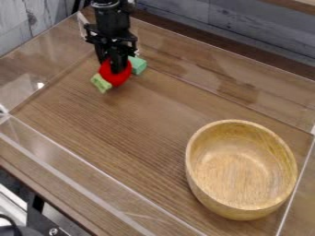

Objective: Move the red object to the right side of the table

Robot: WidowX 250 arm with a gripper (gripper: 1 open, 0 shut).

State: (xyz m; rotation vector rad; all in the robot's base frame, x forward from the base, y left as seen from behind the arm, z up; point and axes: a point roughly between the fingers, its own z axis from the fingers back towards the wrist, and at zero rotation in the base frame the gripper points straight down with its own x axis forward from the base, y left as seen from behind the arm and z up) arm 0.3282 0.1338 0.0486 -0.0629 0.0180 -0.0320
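The red object (116,76) is a small glossy red toy at the far left of the table (135,138), with a light-green part showing at its lower left and a separate green block at its upper right. My black gripper (114,63) comes straight down onto it and is shut on its top. The fingers cover the toy's upper part. It sits at or just above the wood surface; I cannot tell whether it touches.
A large wooden bowl (241,168) stands at the near right. Low clear acrylic walls (74,189) run around the tabletop. Bare wood lies between the toy and the bowl.
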